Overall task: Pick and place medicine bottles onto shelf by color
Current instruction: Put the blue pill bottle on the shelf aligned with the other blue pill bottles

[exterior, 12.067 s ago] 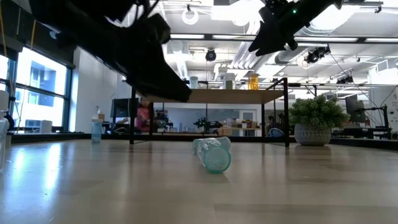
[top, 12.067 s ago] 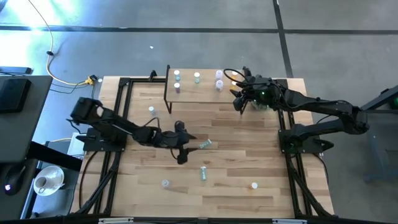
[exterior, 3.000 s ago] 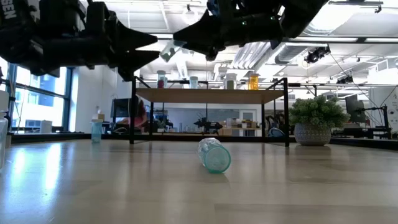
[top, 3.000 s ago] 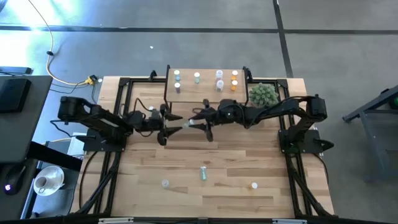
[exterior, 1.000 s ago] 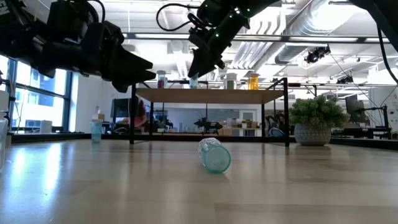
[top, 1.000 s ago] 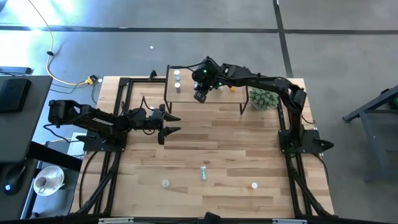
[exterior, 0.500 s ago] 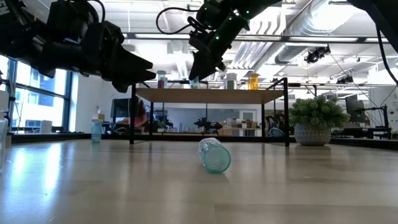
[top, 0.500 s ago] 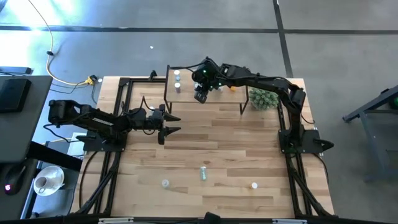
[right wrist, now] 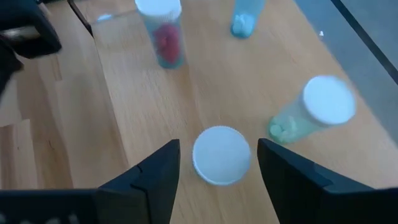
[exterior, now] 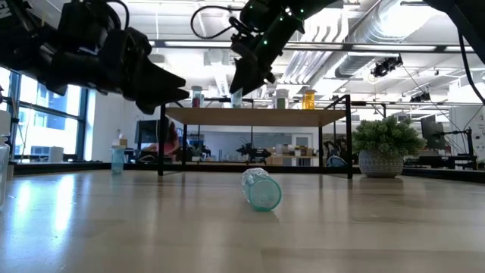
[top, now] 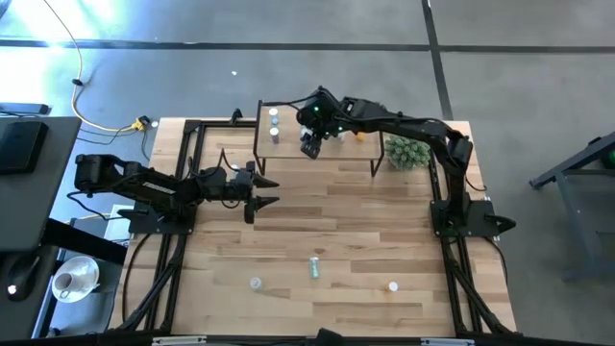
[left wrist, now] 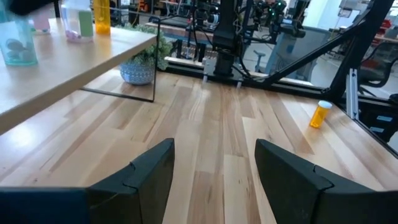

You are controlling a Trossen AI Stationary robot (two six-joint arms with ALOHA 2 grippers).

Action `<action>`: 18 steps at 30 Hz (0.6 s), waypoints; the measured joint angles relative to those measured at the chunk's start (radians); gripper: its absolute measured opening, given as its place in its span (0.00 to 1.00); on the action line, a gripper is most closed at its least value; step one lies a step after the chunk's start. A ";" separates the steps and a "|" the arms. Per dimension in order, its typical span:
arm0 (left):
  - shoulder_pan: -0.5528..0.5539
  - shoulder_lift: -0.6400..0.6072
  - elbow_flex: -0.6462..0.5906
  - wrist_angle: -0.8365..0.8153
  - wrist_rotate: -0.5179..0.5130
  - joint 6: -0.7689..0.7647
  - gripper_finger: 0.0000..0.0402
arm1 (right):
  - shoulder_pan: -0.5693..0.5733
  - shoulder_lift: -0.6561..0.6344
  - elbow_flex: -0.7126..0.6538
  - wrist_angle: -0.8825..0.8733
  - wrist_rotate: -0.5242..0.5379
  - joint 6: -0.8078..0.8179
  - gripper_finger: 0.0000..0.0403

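My right gripper (top: 308, 146) hangs open over the left part of the shelf (top: 327, 144), fingers slanting down. A white-capped medicine bottle (right wrist: 221, 154) stands upright on the shelf board between its fingers, with a gap on each side. Other bottles stand near it: one with red contents (right wrist: 163, 34), a blue one (right wrist: 245, 15) and a green one (right wrist: 311, 115). My left gripper (top: 267, 189) waits open and level above the table's left middle, with nothing between its fingers (left wrist: 155, 168). A green bottle (exterior: 261, 189) lies on its side on the table.
A spiky green plant ball (top: 406, 150) sits in a pot right of the shelf. Loose bottles lie near the table's front: a green one (top: 313, 266), a clear one (top: 255, 284) and an orange one (top: 393, 286). Black frame rails (top: 183, 154) border the tabletop.
My right gripper has moved over the shelf to the white-capped bottle, which stays upright on the board. Both arms have shifted.
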 joint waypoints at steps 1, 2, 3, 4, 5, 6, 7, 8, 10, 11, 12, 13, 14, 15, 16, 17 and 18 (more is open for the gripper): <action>0.000 0.000 0.000 -0.005 -0.002 0.000 0.53 | 0.000 -0.001 0.011 -0.006 0.000 0.000 0.51; 0.000 0.000 0.000 -0.010 -0.004 0.000 0.53 | 0.002 -0.002 0.026 -0.018 0.000 0.001 0.51; 0.000 0.000 0.000 -0.013 -0.008 0.000 0.53 | 0.002 -0.002 0.042 -0.036 0.000 0.003 0.51; 0.000 0.000 0.000 -0.015 -0.015 0.000 0.53 | 0.003 -0.002 0.062 -0.057 0.000 0.010 0.51; 0.000 0.000 0.000 -0.017 -0.021 0.000 0.53 | 0.005 -0.002 0.083 -0.075 -0.001 0.012 0.51; 0.000 0.000 0.000 -0.021 -0.026 0.000 0.53 | 0.008 -0.002 0.101 -0.087 -0.001 0.018 0.51; 0.000 0.000 0.000 -0.026 -0.031 0.001 0.53 | 0.011 -0.003 0.119 -0.100 -0.001 0.018 0.51; 0.000 0.000 0.000 -0.031 -0.038 0.000 0.53 | 0.016 -0.003 0.138 -0.124 -0.002 0.018 0.51; 0.000 0.000 0.000 -0.037 -0.040 0.000 0.53 | 0.025 -0.003 0.181 -0.185 -0.003 0.018 0.51; 0.000 0.000 0.000 -0.037 -0.041 0.000 0.53 | 0.030 -0.003 0.206 -0.213 -0.003 0.018 0.51; 0.000 0.000 0.000 -0.038 -0.041 0.000 0.53 | 0.035 -0.003 0.228 -0.239 -0.003 0.018 0.51; 0.000 0.000 0.000 -0.040 -0.045 0.000 0.53 | 0.041 -0.004 0.250 -0.270 -0.003 0.017 0.51; 0.000 0.000 0.000 -0.041 -0.056 0.001 0.53 | 0.046 -0.004 0.273 -0.307 -0.003 0.014 0.51; 0.000 0.000 0.000 -0.043 -0.072 0.001 0.53 | 0.051 -0.004 0.296 -0.342 -0.003 0.012 0.51; 0.000 0.000 0.000 -0.046 -0.089 0.001 0.53 | 0.058 -0.004 0.318 -0.368 -0.003 0.011 0.51; 0.000 0.000 0.000 -0.053 -0.101 0.001 0.53 | 0.065 -0.004 0.338 -0.389 -0.003 0.011 0.51; 0.000 0.000 0.000 -0.061 -0.110 0.001 0.53 | 0.072 -0.004 0.358 -0.412 -0.003 0.010 0.51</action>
